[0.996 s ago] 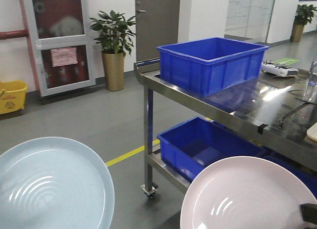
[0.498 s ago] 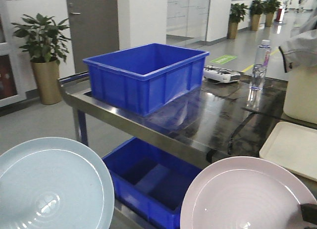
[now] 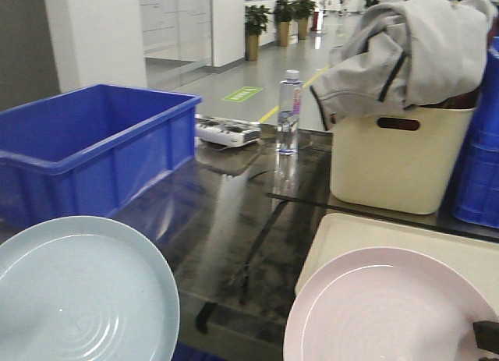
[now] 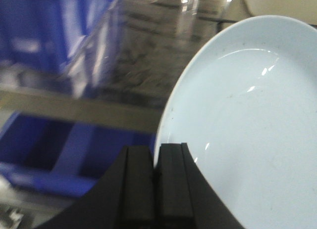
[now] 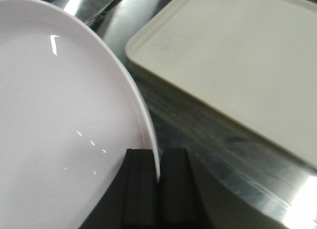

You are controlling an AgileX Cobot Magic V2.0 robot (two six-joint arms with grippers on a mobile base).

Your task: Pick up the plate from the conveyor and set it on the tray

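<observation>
No words or numbers can be read anywhere. The water bottle [image 3: 289, 111] at the far middle of the table carries a pink label [image 3: 296, 102], too blurred to read. The green floor marking [image 3: 242, 93] beyond it, just to its left, is also illegible.

tray [image 3: 366, 235] surface open, cream tub [image 3: 390, 166] behind
</observation>
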